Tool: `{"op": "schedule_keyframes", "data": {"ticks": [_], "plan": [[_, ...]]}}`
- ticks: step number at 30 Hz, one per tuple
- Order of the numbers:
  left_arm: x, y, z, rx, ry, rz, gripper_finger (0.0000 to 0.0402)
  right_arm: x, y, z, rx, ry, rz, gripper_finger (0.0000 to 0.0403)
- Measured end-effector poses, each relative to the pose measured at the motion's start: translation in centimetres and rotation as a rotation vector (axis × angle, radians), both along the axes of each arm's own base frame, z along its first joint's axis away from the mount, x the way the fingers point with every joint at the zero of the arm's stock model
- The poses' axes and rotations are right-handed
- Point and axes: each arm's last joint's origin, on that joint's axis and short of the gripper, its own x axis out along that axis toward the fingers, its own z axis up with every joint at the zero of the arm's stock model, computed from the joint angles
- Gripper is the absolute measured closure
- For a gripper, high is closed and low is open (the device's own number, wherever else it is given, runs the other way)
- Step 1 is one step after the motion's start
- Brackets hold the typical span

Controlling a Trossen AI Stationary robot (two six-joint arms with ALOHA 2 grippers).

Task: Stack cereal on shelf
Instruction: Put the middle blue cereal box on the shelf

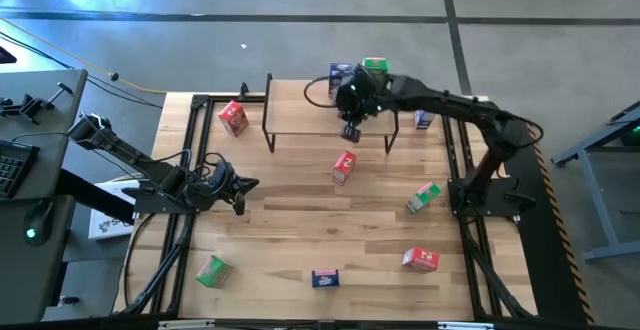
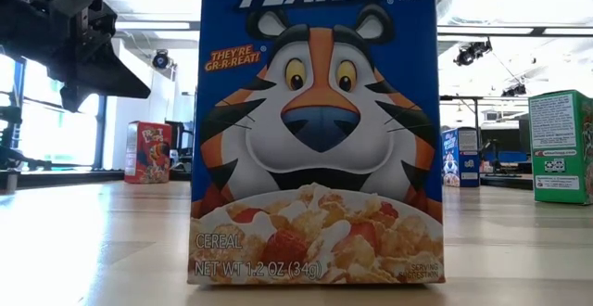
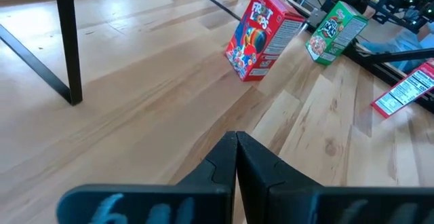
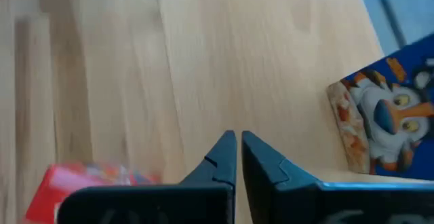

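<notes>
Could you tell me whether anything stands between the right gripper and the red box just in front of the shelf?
Nothing visible does. The right gripper, shut and empty, hangs over the shelf's front edge, and the red box lies just beyond it on bare table.

Glossy printed cardboard cereal (image 2: pixel 315 130) on a smooth, matt wooden table (image 1: pixel 300 220).

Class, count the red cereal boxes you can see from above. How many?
3. One red box sits left of the shelf, one in front of it, one near the table's front right. Others may be hidden.
</notes>
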Motion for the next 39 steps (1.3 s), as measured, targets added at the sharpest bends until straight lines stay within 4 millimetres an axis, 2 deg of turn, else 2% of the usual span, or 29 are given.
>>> {"op": "schedule_keyframes", "data": {"ticks": [6, 14, 26, 39], "plan": [[0.0, 0.0, 0.1, 0.008, -0.011, 0.019, 0.0399, -0.6, 1.2, -2.9, -0.023, -0.195, -0.187, 0.0402], [0.0, 0.0, 0.2, 0.008, -0.023, 0.027, 0.0399, -0.4, 0.1, -5.6, -0.077, -0.266, -0.362, 0.0402], [0.1, 0.1, 0.3, 0.009, -0.035, 0.038, 0.0399, 0.1, -1.8, -7.3, -0.120, -0.260, -0.430, 0.0403], [0.1, 0.1, 0.3, 0.010, -0.041, 0.044, 0.0399, -0.2, -2.9, -7.2, -0.156, -0.265, -0.452, 0.0403]]}}
